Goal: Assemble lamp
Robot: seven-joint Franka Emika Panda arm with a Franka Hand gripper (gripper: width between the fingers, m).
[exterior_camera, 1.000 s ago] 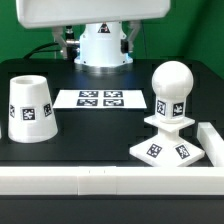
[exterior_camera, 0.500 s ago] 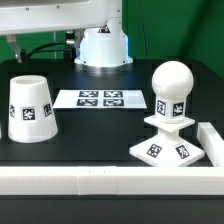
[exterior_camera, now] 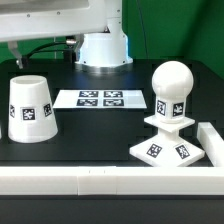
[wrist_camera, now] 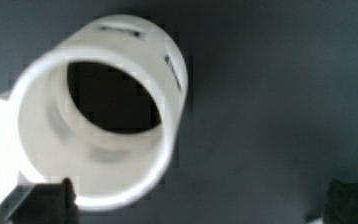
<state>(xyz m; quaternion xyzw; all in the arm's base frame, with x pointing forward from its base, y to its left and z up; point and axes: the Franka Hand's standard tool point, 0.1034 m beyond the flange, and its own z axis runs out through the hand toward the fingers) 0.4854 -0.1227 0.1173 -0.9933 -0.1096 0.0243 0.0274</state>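
The white tapered shade (exterior_camera: 30,108) stands wide end down on the black table at the exterior view's left, with a tag on its side. The round-headed bulb (exterior_camera: 171,85) stands upright in the square stepped base (exterior_camera: 168,148) at the exterior view's right. The arm's white body (exterior_camera: 60,18) hangs above the shade, and one dark fingertip (exterior_camera: 16,62) shows just above it. In the wrist view I look down into the shade's open top (wrist_camera: 43,140). My gripper (wrist_camera: 194,205) is open and empty, and one finger (wrist_camera: 34,205) overlaps the shade's rim.
The marker board (exterior_camera: 100,98) lies flat between the shade and the lamp base. A white rail (exterior_camera: 100,181) runs along the table's front, and another (exterior_camera: 213,140) along its right side. The robot's pedestal (exterior_camera: 102,48) stands at the back.
The arm has moved toward the exterior view's left, from above the pedestal to above the shade. The shade, bulb and base have not moved.
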